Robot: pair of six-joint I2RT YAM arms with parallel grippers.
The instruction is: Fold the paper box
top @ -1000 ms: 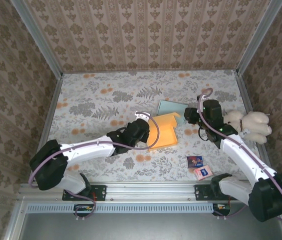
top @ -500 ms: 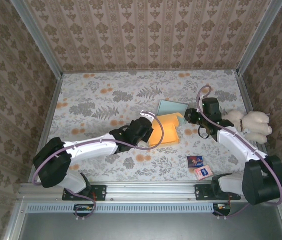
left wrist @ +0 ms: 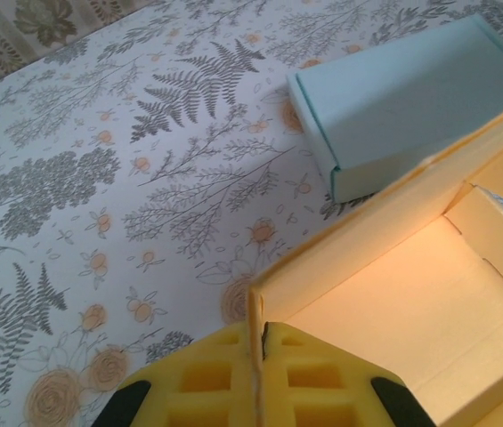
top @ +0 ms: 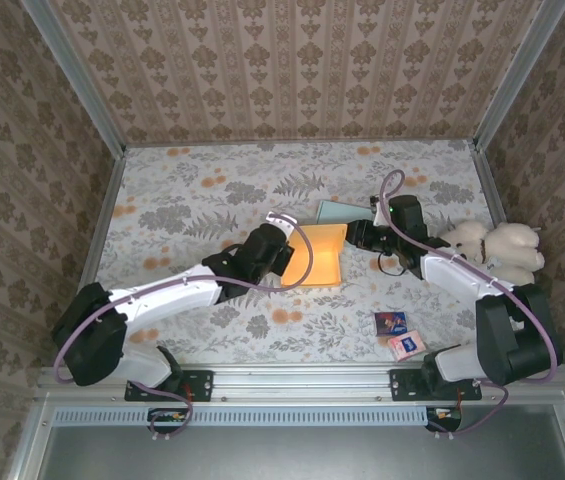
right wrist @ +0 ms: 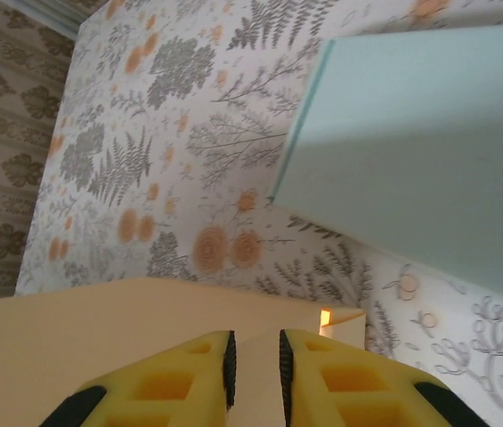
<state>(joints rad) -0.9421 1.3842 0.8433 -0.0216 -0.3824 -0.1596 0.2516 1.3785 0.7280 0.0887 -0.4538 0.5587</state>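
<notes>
We look down on a table (top: 182,210) covered in a grey and orange floral print, closed in by walls (top: 292,70) of brown damask wallpaper. The orange paper box (top: 324,255) sits near the middle of the table, between the two arms. It is partly formed, with its inside open to us and its side panels standing up. The left tool (top: 284,252) is at the box's left edge. In the left wrist view its yellow pads (left wrist: 313,382) are pressed together on the thin upright wall, at a corner of the box, so it is gripping the paper box. The right tool (top: 354,236) meets the box on its right side. From the right wrist we see its pads (right wrist: 171,382) part open at a pale card panel of the same box, with only a narrow slot between them. Just behind the paper box, and touching or nearly touching its far edge, lies a closed pale blue box (top: 340,212). A cream plush toy (top: 497,250) rests against the right edge of the table. Two small cards (top: 398,334) lie side by side near the front right, well apart from the box.
</notes>
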